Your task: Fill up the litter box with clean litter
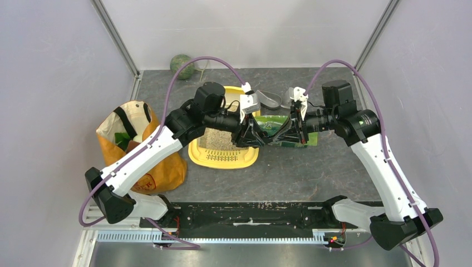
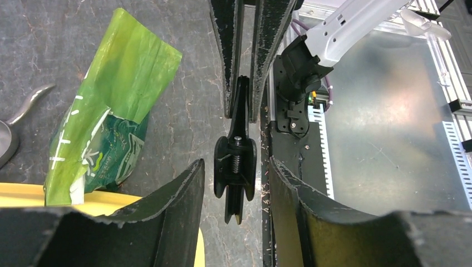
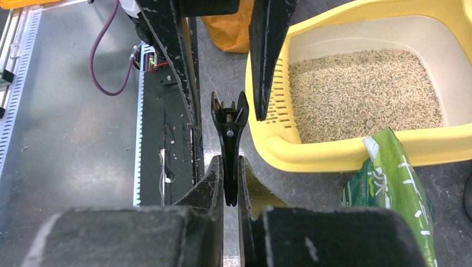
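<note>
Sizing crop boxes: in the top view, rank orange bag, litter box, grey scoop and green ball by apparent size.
Orange bag
Litter box, partly hidden
Grey scoop and green ball: too alike to rank

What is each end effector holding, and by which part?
The right end effector is shut on the small black spring clip, gripping its narrow tip. The left end effector straddles the clip's forked handle end, open, not touching.

Green bag (image 3: 389,183) beside litter box (image 3: 334,153) rim, perhaps touching.
</note>
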Robot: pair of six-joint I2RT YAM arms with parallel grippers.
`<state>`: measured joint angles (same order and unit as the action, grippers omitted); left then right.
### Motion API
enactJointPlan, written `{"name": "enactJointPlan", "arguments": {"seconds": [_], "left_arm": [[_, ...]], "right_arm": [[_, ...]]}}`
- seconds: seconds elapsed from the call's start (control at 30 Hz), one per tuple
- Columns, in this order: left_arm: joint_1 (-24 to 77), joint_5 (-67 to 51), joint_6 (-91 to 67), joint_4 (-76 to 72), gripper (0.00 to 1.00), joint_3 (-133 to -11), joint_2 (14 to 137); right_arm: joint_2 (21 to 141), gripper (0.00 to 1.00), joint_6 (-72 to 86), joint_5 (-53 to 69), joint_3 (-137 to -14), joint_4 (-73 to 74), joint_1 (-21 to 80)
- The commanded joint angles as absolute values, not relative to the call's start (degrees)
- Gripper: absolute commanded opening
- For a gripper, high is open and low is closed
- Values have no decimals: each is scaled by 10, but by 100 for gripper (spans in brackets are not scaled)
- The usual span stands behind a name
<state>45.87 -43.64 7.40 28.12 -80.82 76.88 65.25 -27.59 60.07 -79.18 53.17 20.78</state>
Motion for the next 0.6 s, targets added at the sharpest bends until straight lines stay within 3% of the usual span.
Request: {"name": "enactJointPlan", "arguments": {"seconds": [0.0, 0.2, 0.57], "left_arm": [[460, -445, 58, 266, 51, -817, 775], [459, -450, 58, 265, 35, -817, 775], [459, -454, 49, 261, 45, -820, 770]], "right_arm": [[638, 4, -271, 603, -791, 512, 209], [639, 4, -273, 603, -790, 513, 209], [639, 4, -277, 602, -788, 516, 208]]}}
